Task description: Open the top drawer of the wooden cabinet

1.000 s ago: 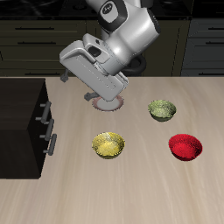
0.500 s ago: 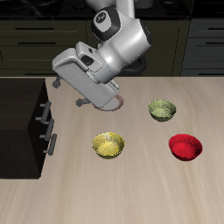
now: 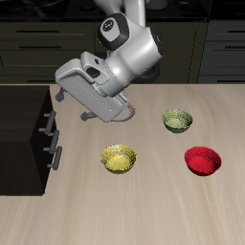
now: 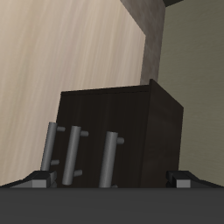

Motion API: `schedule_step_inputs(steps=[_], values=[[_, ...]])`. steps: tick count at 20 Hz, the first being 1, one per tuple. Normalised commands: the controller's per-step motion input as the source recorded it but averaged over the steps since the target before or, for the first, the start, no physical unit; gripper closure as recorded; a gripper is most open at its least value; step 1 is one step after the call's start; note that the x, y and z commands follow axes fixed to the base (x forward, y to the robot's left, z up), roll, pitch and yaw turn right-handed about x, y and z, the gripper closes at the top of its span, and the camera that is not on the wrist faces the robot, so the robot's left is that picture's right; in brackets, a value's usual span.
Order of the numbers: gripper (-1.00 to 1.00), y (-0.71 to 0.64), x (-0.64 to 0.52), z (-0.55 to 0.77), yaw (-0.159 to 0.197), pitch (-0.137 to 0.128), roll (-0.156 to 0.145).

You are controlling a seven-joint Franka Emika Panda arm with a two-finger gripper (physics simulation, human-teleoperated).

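Pale wood table (image 3: pixel 163 206) before dark cupboards (image 3: pixel 38 43); end effector (image 3: pixel 73 103) fingers apart, empty.

A pale wood-grain table (image 3: pixel 144 215) carries everything. On it, the dark wooden cabinet (image 3: pixel 24 139) stands level with the gripper (image 3: pixel 77 103), near its fingers. Three bowls sit beyond the gripper, nearer the table's front: yellow (image 3: pixel 119 159) closest, then green (image 3: pixel 177 120), with red (image 3: pixel 203 160) farthest off.
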Motion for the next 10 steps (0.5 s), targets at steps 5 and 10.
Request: schedule_step_inputs(steps=[5,10], values=[[-1.0,-0.11,0.02,-0.16,0.019,0.021,-0.03],[-1.0,-0.13,0.03,-0.23,0.021,0.028,-0.014]])
